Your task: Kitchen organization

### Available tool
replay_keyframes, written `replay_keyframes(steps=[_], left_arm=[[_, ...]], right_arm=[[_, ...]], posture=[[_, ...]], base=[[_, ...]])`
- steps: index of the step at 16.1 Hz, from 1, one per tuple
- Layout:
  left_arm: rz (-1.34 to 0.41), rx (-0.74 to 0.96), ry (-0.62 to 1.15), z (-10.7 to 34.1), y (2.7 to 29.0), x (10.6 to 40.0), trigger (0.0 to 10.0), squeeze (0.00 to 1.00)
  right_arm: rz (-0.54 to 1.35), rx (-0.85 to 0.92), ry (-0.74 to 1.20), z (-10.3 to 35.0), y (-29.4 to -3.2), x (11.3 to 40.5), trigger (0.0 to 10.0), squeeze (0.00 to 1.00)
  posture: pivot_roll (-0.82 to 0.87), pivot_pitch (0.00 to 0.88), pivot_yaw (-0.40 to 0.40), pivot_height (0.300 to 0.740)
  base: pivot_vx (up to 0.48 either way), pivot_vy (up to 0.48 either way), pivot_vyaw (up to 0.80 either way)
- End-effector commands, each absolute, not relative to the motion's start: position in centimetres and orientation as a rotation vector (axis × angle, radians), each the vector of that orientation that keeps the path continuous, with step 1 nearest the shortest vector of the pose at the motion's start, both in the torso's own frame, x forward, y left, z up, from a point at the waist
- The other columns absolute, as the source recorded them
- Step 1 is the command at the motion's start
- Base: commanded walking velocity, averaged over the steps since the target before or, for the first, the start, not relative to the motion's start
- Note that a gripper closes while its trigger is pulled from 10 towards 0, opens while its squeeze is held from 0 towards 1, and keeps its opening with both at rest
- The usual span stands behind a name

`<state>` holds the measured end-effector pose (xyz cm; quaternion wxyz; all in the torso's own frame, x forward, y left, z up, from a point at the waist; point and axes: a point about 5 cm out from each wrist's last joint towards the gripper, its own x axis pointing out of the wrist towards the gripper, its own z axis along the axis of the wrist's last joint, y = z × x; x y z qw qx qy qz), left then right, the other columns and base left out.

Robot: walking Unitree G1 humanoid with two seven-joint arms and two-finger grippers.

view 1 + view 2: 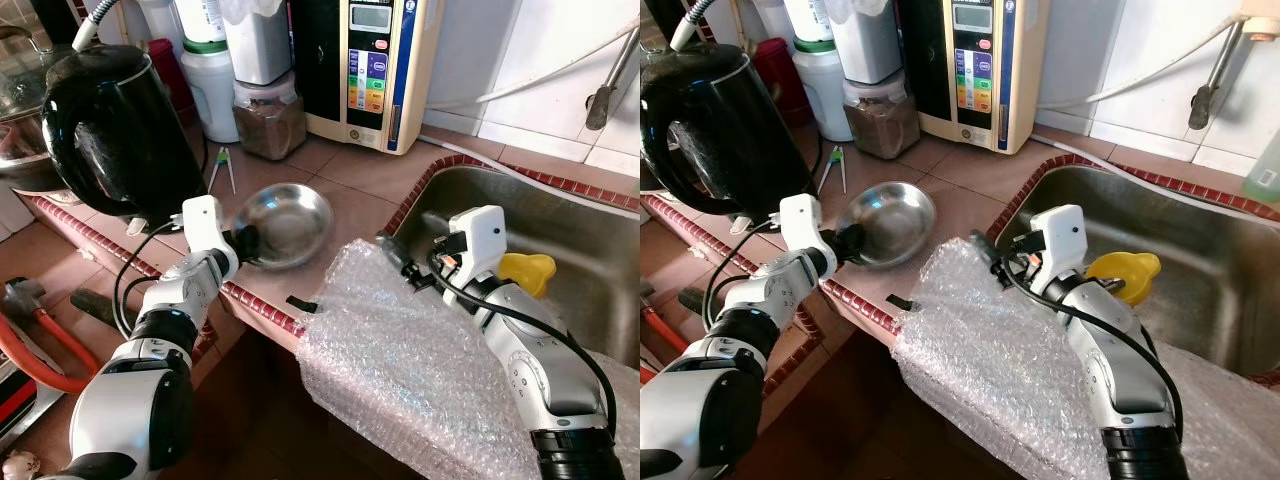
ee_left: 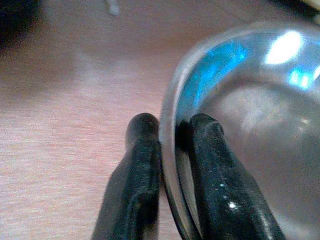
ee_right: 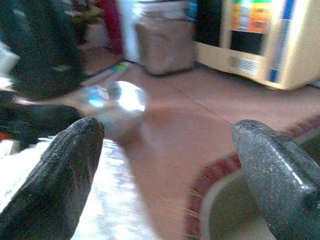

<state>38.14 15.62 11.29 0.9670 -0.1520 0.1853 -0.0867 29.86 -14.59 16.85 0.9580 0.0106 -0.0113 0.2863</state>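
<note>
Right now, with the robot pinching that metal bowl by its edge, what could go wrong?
The left gripper holds the bowl only by its thin rim, one finger inside and one outside, so the bowl may slip or tip if lifted. The kettle stands close beside that arm and could get bumped. The open right gripper hovers over loose bubble wrap hanging off the counter edge, which could snag or slide off.

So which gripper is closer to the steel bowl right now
Left. The left gripper is shut on the steel bowl, pinching its rim. The right gripper is open above the bubble wrap, apart from the bowl.
</note>
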Motion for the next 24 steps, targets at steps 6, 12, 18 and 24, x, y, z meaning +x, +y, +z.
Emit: replay_keyframes(steps=[6, 12, 18, 24], left_arm=[[-0.171, -0.341, 0.292, 12.5, 14.7, 38.7, 0.0, 0.0], [-0.187, -0.469, 0.07, 15.5, 13.2, 39.4, 0.0, 0.0], [-0.322, -0.511, -0.131, 18.9, 10.5, 39.4, 0.0, 0.0], [-0.383, -0.392, -0.219, 20.1, 8.2, 38.9, 0.0, 0.0]], right_arm=[[0.745, -0.033, 0.024, 16.8, -13.7, 28.9, 10.0, 0.0], [0.553, -0.055, 0.064, 15.3, -15.1, 30.5, 10.0, 0.0], [0.496, -0.021, 0.076, 13.8, -15.4, 30.6, 10.0, 0.0], [0.332, 0.172, -0.225, 18.5, -17.0, 32.0, 10.0, 0.0]], posture=[[-0.14, 0.037, 0.087, 0.74], [-0.13, 0.026, 0.074, 0.74], [-0.11, 0.036, 0.083, 0.74], [-0.12, 0.031, 0.101, 0.74]], base=[[0.0, 0.0, 0.0], [0.0, 0.0, 0.0], [0.0, 0.0, 0.0], [0.0, 0.0, 0.0]])
